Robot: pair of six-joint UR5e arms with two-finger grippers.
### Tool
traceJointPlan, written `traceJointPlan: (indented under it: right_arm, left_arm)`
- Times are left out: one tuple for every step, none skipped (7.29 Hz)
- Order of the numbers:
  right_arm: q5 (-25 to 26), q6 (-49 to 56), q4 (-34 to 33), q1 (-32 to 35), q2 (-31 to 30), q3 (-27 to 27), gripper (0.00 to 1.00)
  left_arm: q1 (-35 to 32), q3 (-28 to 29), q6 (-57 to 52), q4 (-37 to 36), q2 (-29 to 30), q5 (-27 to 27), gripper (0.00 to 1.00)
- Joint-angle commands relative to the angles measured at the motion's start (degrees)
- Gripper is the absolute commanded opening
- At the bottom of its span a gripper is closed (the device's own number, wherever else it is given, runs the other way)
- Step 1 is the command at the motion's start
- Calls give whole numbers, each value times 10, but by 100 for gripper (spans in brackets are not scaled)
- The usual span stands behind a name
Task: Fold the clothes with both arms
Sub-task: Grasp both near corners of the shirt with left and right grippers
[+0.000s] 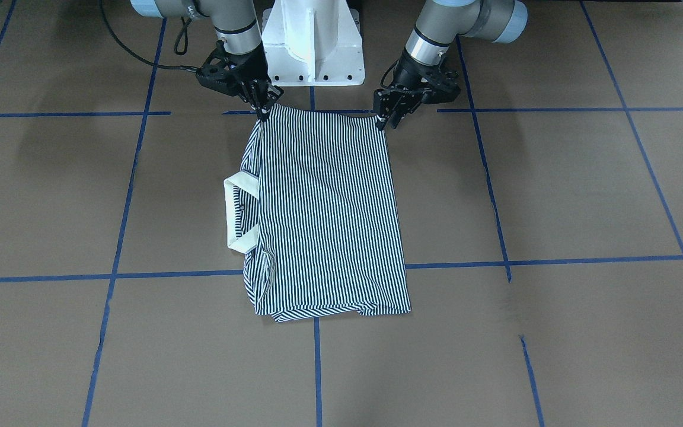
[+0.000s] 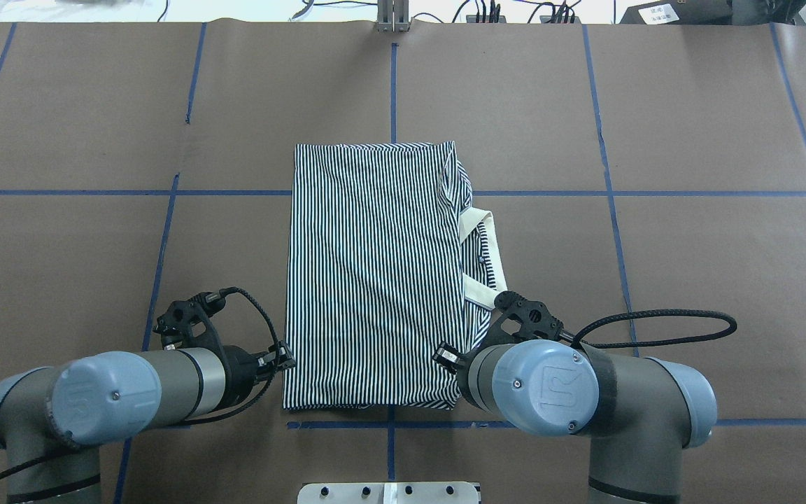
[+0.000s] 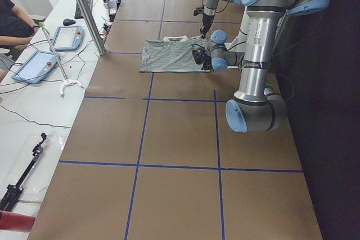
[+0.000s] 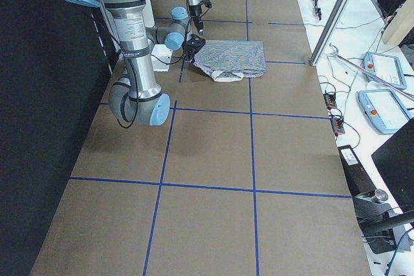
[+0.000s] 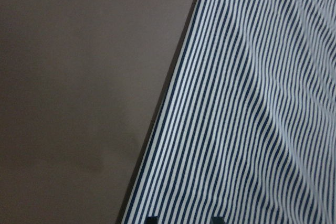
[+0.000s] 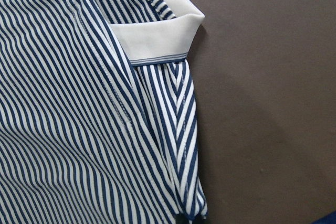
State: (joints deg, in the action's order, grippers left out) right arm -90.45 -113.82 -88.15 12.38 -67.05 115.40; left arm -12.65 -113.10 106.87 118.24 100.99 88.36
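Shirt (image 1: 326,210), laid mid-table (collar (image 1: 239,212) protruding sideways), is pinched at one robot-side corner by right gripper (image 1: 263,105); left gripper (image 1: 390,114) has yet to close on the other, then both should be raised evenly and carried toward the far hem.

The near arm (image 4: 132,37) reaches the striped shirt (image 4: 233,59) on the brown table (image 4: 213,153).

navy-and-white striped shirt (image 1: 329,207), cream collar (image 1: 236,214), brown table (image 1: 555,190)

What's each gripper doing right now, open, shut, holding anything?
Left gripper: part open at the near corner of the navy-and-white striped polo shirt.
Right gripper: shut on the shirt's other near corner.
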Motion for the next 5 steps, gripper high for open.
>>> traceJointPlan:
  right_arm:
    - [1, 0, 0, -1, 0, 0, 0]
    - [1, 0, 0, -1, 0, 0, 0]
    - [1, 0, 0, -1, 0, 0, 0]
    - [1, 0, 0, -1, 0, 0, 0]
    - [1, 0, 0, -1, 0, 0, 0]
  left_arm:
    - [34, 14, 20, 0, -4, -11, 45]
    - [37, 16, 20, 0, -4, -11, 44]
    - [37, 15, 20, 0, -1, -11, 44]
    - [38, 14, 20, 0, 1, -11, 44]
    - [40, 14, 20, 0, 1, -12, 43]
